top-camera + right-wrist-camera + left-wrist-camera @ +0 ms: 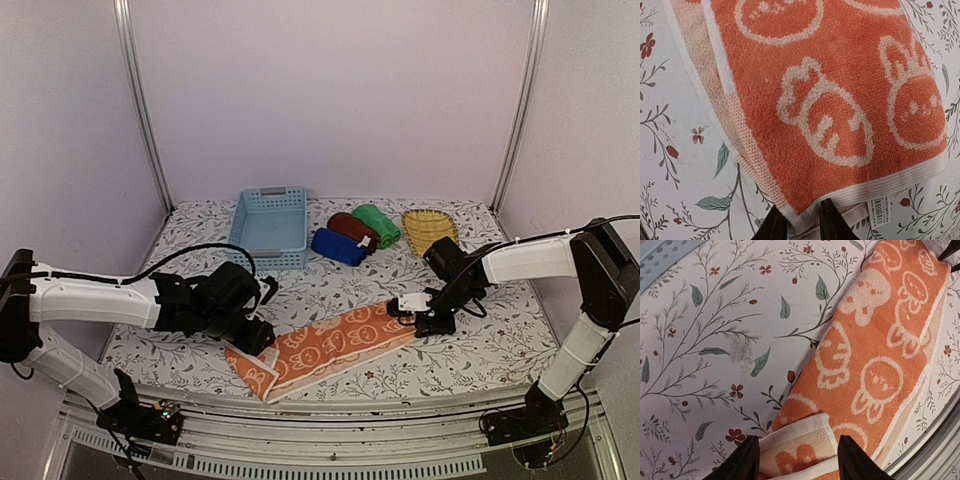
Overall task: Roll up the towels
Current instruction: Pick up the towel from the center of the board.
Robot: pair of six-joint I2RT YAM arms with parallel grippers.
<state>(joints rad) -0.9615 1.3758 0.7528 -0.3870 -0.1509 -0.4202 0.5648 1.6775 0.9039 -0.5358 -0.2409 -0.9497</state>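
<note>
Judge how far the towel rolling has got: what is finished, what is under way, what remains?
Done: the dark blue towel, maroon towel and green towel lie rolled at the back. In hand: the orange towel lies as a long strip; the right end effector is closing on one end, the left end effector stands open around the other, where a flap is turned over. Left: rolling it up.

Tag (879, 211) print on orange towel (830, 100) too small to read; basket (660, 255) cut off at corner.
</note>
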